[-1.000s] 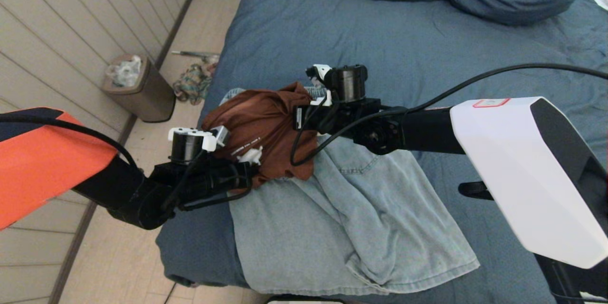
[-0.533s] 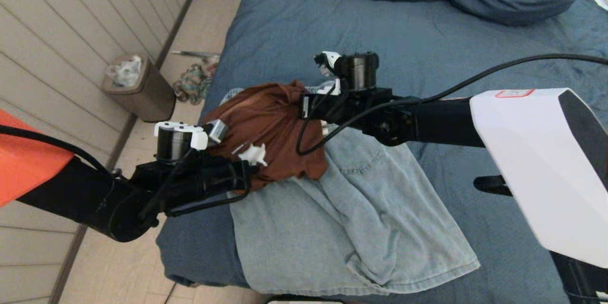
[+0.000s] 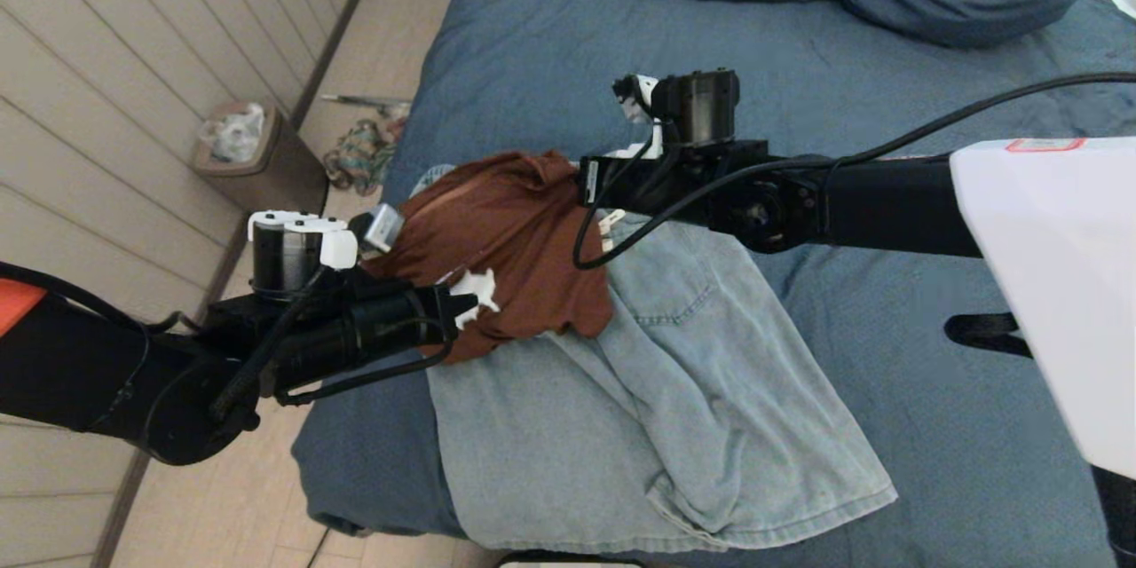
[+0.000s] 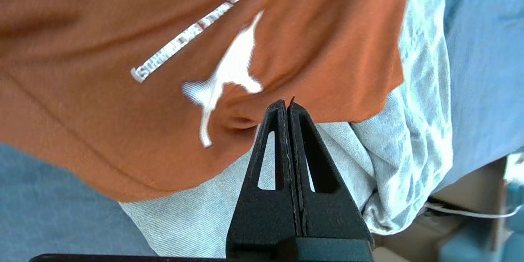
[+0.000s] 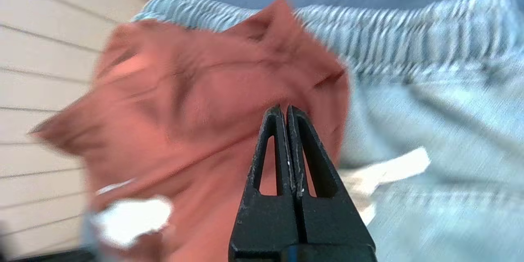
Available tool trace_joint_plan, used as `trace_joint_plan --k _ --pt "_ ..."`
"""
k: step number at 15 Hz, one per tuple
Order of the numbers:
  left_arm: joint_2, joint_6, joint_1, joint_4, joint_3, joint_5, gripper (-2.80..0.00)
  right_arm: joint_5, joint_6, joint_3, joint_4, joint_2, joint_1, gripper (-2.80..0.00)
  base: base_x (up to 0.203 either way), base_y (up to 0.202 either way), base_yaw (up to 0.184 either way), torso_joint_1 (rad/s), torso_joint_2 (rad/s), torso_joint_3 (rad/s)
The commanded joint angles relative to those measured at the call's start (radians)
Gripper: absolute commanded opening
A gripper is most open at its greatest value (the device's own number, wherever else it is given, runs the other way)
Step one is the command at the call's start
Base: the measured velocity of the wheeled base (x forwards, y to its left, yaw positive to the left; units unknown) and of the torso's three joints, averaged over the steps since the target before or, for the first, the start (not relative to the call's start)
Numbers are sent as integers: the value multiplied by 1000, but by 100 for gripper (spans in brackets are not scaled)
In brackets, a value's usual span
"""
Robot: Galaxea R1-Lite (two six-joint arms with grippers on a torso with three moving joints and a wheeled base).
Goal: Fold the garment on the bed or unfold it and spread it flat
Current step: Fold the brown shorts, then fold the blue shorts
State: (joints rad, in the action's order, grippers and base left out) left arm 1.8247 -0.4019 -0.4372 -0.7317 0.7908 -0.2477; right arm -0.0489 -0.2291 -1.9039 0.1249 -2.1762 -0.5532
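While both pincers stay pressed together, you see the left pincer (image 4: 287, 104) and right pincer (image 5: 285, 110) above the rust-brown shirt (image 3: 506, 240), bunched over pale denim shorts (image 3: 657, 426) at the slate-blue bed's (image 3: 799, 44) near left corner; a bin (image 3: 257, 164) stands on the floor.

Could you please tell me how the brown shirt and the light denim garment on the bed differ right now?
The brown shirt is bunched and held by neither shut pincer, left or right; the light denim garment lies spread much flatter, also ungripped. The shirt is rust-brown with a white print; the denim is pale blue and covers more of the bed. The shirt rests partly on the denim. Both are wrinkled.
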Motion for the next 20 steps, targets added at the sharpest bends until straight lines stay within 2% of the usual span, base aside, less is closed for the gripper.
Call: trace_joint_plan --k 1,7,9,12,15,20 --pt "15 -17 0 -9 -4 -2 -280 -3 -39 45 -27 93 -6 -280 0 0 0 0 0 0" --pt "21 -38 2 -9 -19 0 -280 -4 -61 174 -44 214 -28 -280 0 0 0 0 0 0" --pt "60 -37 2 -12 -25 3 -280 -7 -61 266 -45 201 -84 -280 0 0 0 0 0 0" --pt "120 -37 5 -56 -29 9 -280 -7 -59 326 -55 148 -143 -280 0 0 0 0 0 0" --pt "153 -36 11 -128 -47 11 -280 -8 -60 320 -70 90 -159 -280 0 0 0 0 0 0" --pt "166 -31 93 -141 -24 8 -280 -2 -61 270 -67 11 -185 -280 0 0 0 0 0 0"
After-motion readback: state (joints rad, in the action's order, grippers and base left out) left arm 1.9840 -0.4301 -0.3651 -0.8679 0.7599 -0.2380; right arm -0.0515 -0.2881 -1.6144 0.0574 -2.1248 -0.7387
